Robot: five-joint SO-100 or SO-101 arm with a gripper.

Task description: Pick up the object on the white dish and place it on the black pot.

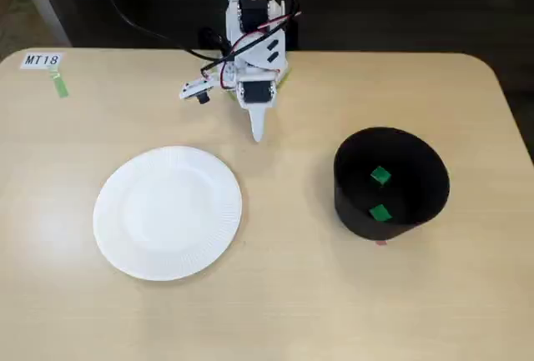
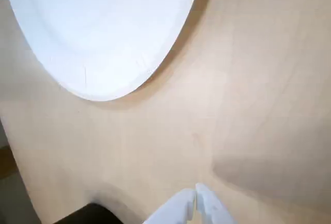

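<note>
The white dish (image 1: 168, 212) lies at the left of the table in the fixed view with nothing on it; its rim also shows in the wrist view (image 2: 103, 32). The black pot (image 1: 390, 184) stands at the right. Two small green cubes lie inside it, one further back (image 1: 380, 176) and one nearer the front (image 1: 380, 213). My gripper (image 1: 258, 133) is at the back centre, folded near the arm's base, pointing down at the table between dish and pot. Its white fingers are together and hold nothing, as the wrist view (image 2: 195, 198) shows.
A small label reading MT18 (image 1: 41, 60) and a green tape strip (image 1: 60, 84) sit at the table's back left. Black cables run behind the arm's base (image 1: 250, 11). The table's far edge lies just behind the arm.
</note>
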